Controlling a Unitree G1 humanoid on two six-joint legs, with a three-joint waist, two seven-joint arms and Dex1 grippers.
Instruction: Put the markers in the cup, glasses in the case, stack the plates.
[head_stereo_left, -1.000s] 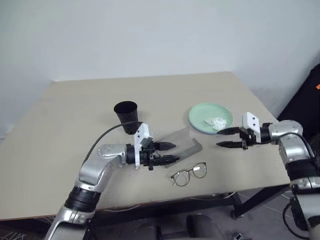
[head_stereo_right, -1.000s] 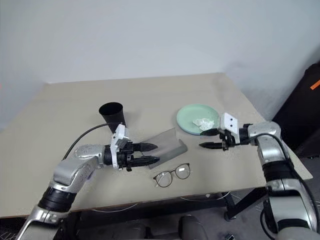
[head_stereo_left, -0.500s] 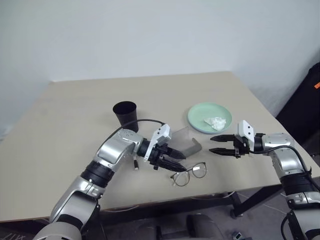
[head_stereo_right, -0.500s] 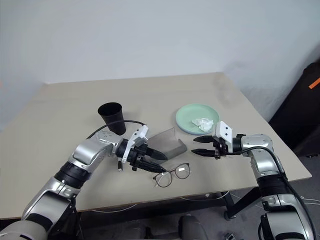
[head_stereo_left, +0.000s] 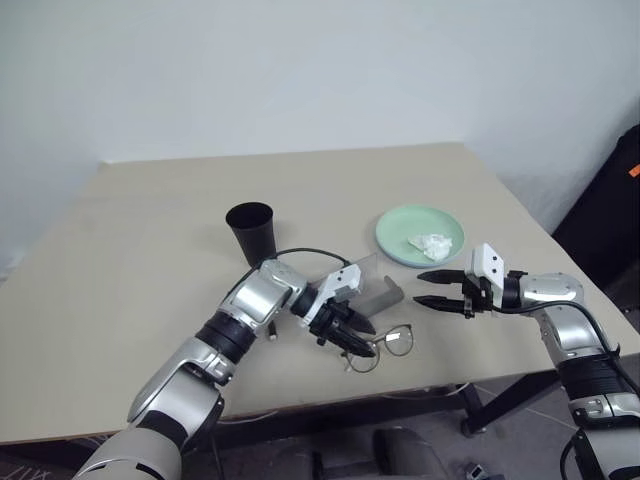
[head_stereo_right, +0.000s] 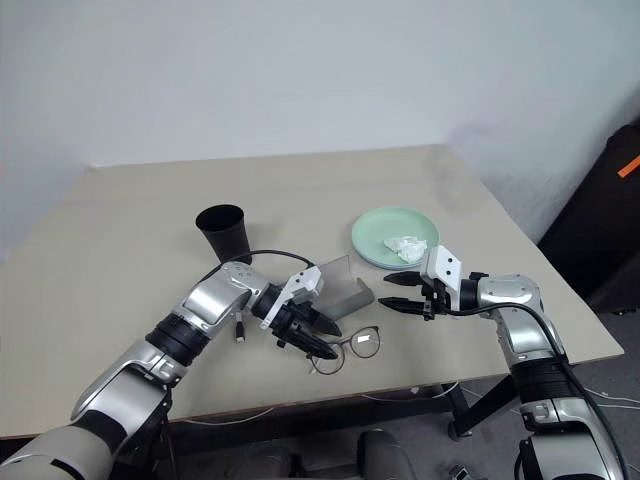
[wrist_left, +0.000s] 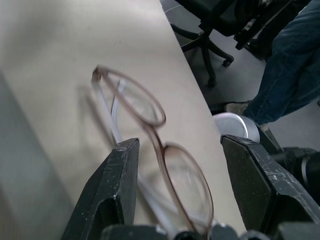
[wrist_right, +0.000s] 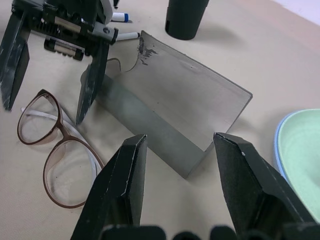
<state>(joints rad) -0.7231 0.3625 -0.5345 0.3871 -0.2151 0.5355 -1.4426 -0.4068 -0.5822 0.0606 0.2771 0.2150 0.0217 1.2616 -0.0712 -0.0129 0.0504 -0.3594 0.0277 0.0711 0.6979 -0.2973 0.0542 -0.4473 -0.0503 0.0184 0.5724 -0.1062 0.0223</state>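
The left claw (head_stereo_left: 357, 335), fingers apart, straddles the glasses (head_stereo_left: 380, 347) lying on the table (head_stereo_left: 130, 260).

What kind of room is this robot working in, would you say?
Probably an office or lab test space: a plain beige table against a bare white wall, a wheeled office chair base on the floor beside it, and a person's leg in jeans standing near.

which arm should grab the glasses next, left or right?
Left. The left gripper is open right over the glasses, one lens between its fingers. The right gripper is open but hovers farther off, facing the open case.
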